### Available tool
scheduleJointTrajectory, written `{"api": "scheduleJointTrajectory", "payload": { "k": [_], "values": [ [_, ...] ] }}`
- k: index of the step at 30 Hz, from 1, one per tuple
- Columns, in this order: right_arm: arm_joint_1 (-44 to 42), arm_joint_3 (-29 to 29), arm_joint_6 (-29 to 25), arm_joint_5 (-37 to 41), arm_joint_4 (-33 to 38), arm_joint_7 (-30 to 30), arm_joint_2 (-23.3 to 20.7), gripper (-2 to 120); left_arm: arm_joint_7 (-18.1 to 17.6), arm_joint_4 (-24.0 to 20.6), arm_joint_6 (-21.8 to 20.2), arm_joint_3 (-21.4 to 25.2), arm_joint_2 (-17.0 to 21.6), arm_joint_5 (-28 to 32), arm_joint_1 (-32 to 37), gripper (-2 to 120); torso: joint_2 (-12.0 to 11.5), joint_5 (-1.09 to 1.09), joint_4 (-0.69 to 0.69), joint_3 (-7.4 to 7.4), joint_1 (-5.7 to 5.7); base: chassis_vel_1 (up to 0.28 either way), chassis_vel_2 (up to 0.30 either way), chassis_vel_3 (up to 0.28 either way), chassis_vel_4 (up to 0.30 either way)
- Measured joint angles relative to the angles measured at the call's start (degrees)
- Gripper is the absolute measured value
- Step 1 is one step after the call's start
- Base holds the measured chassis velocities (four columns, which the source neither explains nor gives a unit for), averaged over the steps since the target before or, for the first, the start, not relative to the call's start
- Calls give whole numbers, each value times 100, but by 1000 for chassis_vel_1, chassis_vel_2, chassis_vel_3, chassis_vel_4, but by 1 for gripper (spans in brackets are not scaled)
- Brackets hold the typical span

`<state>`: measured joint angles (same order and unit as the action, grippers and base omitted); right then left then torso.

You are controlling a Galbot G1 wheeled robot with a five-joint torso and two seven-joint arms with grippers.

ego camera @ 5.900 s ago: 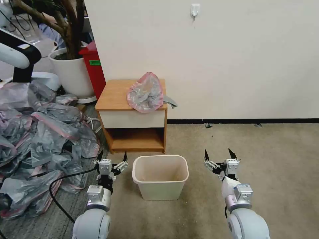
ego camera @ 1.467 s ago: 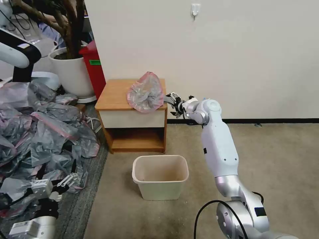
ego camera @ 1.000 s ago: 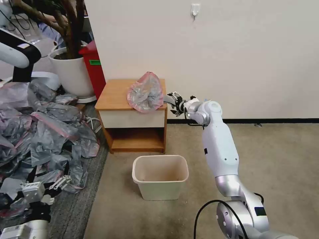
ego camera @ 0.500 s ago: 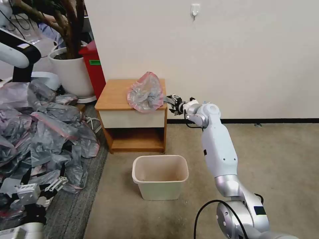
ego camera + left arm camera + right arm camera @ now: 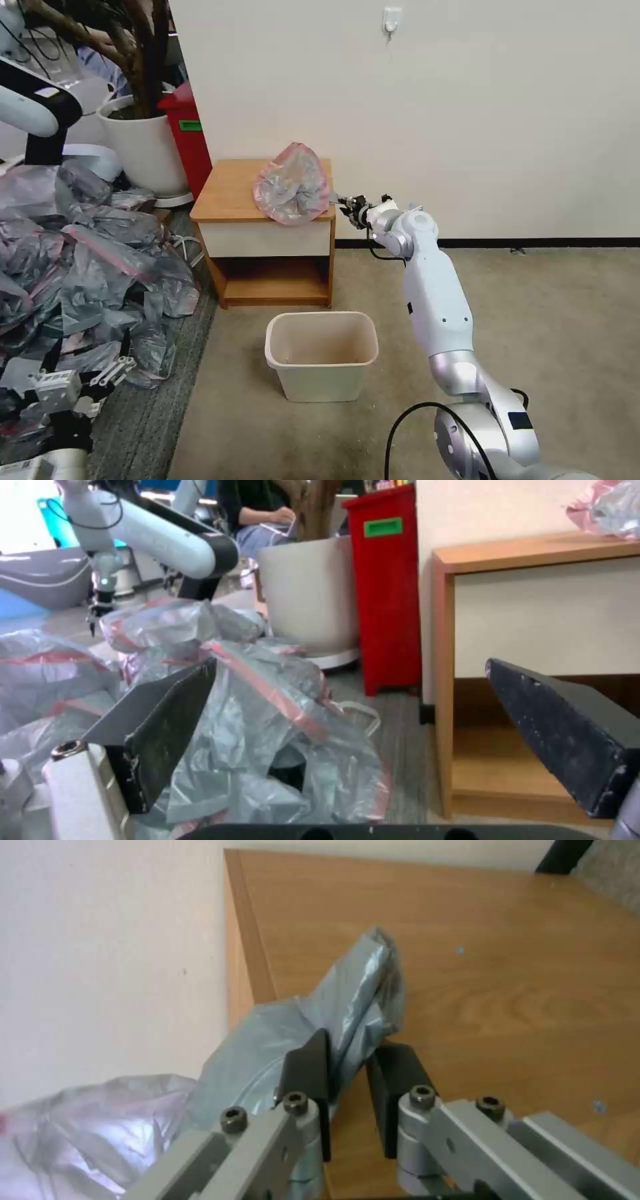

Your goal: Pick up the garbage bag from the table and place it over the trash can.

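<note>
Bag (image 5: 292, 184) sits at the tabletop's (image 5: 230, 190) right edge with my right pincer (image 5: 348, 203) at its 3 o'clock clamped on a grey flap, so I'd lift slowly toward the bin (image 5: 322, 355) at 6 o'clock, left pincer (image 5: 80, 380) parked apart.

The garbage bag (image 5: 291, 185) lies on the table (image 5: 230, 193), behind the trash can (image 5: 322, 355).

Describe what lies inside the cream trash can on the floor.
The trash can looks bare inside: the head view shows cream inner walls with brownish staining and no liner. Its near inner wall is hidden behind the front rim.
</note>
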<state>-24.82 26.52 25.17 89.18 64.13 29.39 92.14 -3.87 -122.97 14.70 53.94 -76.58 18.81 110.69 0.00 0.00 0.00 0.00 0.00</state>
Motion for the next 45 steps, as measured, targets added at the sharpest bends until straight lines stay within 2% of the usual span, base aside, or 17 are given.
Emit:
{"api": "scheduleJointTrajectory", "payload": {
  "k": [8, 13, 28, 45],
  "values": [
    [-80, -39, -86, -172, 66, -67, 0, 9, 0, 55, 49, -32, -11, -27, -11, 100, 0, 0, 0, 0, 0, 0, 0, 0, 0],
    [-176, -88, -117, -222, 258, -61, 0, 0, 0, 92, 59, -46, 2, -28, -46, 100, 0, 0, 0, 0, 0, 0, 0, 0, 0],
    [-433, -224, -319, -381, 890, 129, 0, 0, 0, 135, 85, -51, 58, -21, -88, 100, 0, 0, 0, 0, 0, 0, 0, 0, 0],
    [-1318, -639, -486, -378, 2220, 846, -1, 0, -5, 346, 97, -168, 207, 5, -347, 100, 0, 0, 0, 0, 0, 0, 0, 0, 0]
  ]
}}
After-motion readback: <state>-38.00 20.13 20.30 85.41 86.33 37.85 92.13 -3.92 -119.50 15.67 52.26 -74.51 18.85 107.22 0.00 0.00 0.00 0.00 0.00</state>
